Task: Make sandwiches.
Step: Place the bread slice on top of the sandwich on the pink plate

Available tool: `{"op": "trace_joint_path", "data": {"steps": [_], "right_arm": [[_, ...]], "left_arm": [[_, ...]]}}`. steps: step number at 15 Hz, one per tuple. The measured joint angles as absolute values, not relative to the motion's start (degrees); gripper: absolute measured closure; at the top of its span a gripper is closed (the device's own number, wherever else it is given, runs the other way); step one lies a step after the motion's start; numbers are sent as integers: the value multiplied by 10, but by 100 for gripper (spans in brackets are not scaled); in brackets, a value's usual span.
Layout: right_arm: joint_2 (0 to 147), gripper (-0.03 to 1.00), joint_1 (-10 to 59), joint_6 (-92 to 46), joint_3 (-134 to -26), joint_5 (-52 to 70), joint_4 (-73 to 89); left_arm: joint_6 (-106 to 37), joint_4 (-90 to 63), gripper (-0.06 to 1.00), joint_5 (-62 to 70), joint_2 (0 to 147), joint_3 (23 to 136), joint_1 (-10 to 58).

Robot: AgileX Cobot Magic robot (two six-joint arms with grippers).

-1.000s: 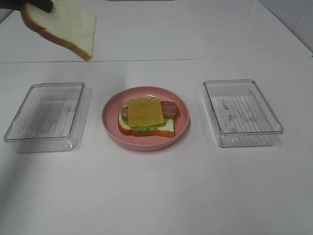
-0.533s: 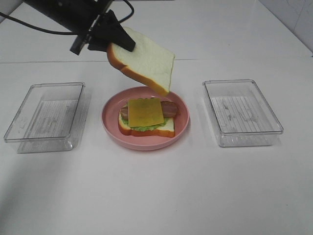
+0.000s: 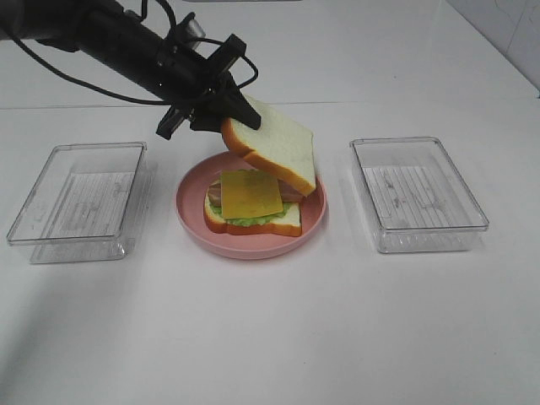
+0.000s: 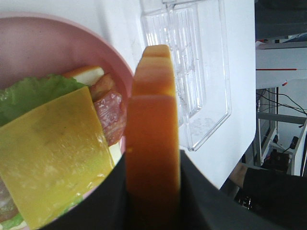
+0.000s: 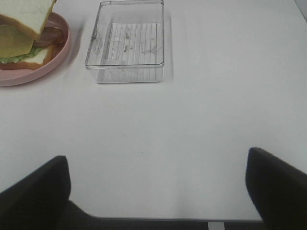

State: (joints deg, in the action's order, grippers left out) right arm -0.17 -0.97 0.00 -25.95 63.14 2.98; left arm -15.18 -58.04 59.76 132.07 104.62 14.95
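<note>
Nearest the camera in the high view the white bench (image 3: 270, 337) is bare, then the pink plate (image 3: 187, 221) sits mid-bench between two clear plastic trays — left tray (image 3: 78, 202), right tray (image 3: 418, 194) — both look emptied. On the plate: bottom bread slice (image 3: 287, 221), green lettuce leaf (image 3: 249, 221) peeking out, reddish bacon strip (image 3: 294, 190) and the square yellow cheese slice (image 3: 251, 194) on top, so the stack looks ready for its lid. Just beyond and above, the left pincer (image 3: 221, 110) is clamped on one crust edge of the top bread slice (image 3: 274, 143), held tilted with its free end hanging low over the far-right part of the stack, apparently not touching it — probably angled that way so the low edge lands first and the slice can be laid flat. Left wrist view shows the crust (image 4: 152, 139) squeezed between the dark pads, cheese and bacon right beneath. Right pincer (image 5: 158, 191) stands wide, holding nothing, parked well apart from the plate, out of the way.
</note>
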Motion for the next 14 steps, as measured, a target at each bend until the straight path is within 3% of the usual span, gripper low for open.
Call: {"op": "trace_joint_path", "data": {"steps": [14], "right_arm": [[-2, 2, -10, 0, -260, 631, 30]], "left_arm": [[-127, -522, 74, 601, 1354, 1046, 150]]}}
